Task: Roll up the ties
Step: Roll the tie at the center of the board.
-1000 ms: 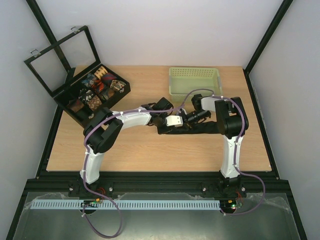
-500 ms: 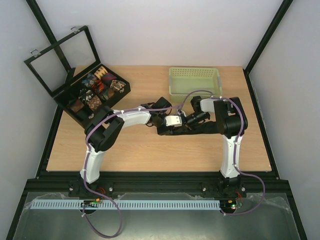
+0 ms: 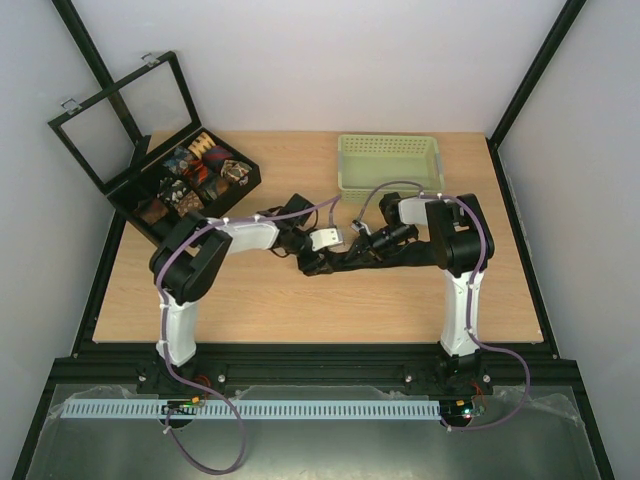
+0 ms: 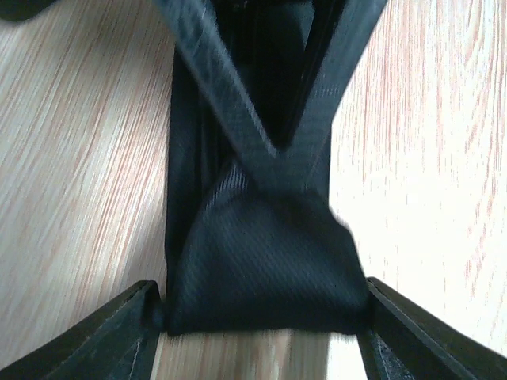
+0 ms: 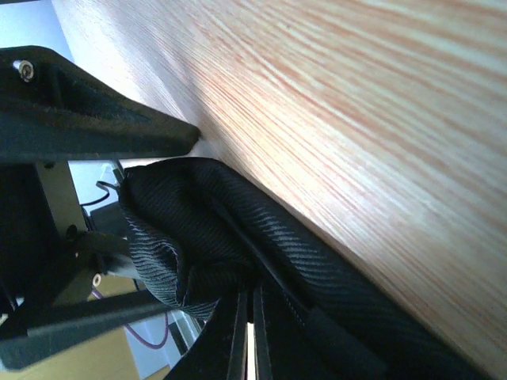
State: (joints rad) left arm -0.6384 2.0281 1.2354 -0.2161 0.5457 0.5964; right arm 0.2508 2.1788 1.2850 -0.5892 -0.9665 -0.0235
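Note:
A plain black tie lies as a crumpled strip across the middle of the table. In the left wrist view its folded end rests flat on the wood with the two fingers of my right gripper meeting in a V at it. My left gripper is at that left end, open, and its fingers flank the fold without clamping it. My right gripper is over the tie's middle. Its fingertips are pressed together, and bunched black fabric rises off the table at them.
A pale green perforated basket stands at the back, right of centre. A black compartmented box with small patterned coils sits at the back left, its framed lid raised. Bare wood lies in front of the tie.
My left gripper has opened and drawn back to the left, letting go of the tie's end. My right gripper has shut on the fabric.

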